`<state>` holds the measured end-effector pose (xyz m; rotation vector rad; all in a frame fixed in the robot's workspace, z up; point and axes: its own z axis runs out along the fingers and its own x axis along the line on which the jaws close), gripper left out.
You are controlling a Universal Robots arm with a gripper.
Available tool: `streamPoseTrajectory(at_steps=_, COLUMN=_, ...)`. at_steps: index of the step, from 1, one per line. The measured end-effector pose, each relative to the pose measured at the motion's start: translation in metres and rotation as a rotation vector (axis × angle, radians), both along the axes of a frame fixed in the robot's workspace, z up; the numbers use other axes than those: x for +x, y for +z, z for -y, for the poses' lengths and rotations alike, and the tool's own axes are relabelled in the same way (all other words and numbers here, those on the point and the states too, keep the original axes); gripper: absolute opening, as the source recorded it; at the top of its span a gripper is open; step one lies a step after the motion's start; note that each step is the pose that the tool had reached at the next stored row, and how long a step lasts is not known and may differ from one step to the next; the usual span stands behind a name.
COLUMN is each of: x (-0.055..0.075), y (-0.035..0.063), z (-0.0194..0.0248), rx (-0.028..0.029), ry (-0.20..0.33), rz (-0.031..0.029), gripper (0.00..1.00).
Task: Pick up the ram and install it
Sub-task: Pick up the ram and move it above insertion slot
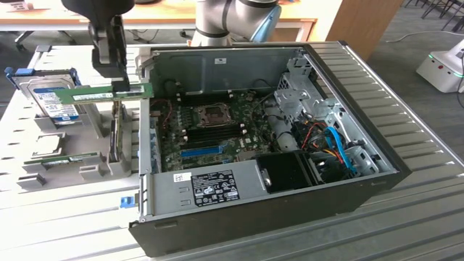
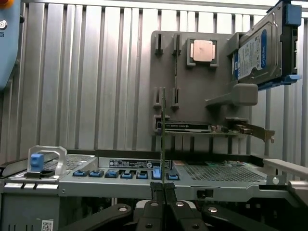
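Jaws: narrow, clamped flat on the ram [image 1: 94,95], gripping it near the end that faces the case [image 1: 377,174]. In the wrist view the ram [image 2: 164,139] shows edge-on, a thin line standing straight out from between the jaws, not visibly tilted.

Ram position: held in the air, long axis level, above the grey fixture [image 1: 43,163] on the surface [image 1: 420,163]. It hangs just beside the hard drive [image 1: 54,100], and its near end reaches the case's open rim. It touches nothing but the jaws. A second stick [image 1: 62,159] lies lower in the fixture.

Step in hand (judgement): pick-up is done and the carry toward the case is under way. The install is not yet done, since the ram is outside the case and well apart from the board [image 1: 239,144].

What the install calls for (judgement):
- The stick has to sit over the dark slots [image 1: 210,131] just beside the CPU socket [image 1: 215,114], with its long axis parallel to them.
- The contact edge has to face down and go in square.
- It must clear the case rim on entry.
- The grip is off-centre, so pressing down may tip the stick.
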<state>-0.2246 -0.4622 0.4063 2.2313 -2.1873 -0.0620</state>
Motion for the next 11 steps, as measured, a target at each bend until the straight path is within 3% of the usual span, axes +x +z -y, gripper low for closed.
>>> streamPoseTrajectory(at_steps=11, x=0.028, y=0.0, z=0.0, rx=0.0, ry=0.0, rz=0.0, gripper=0.12)
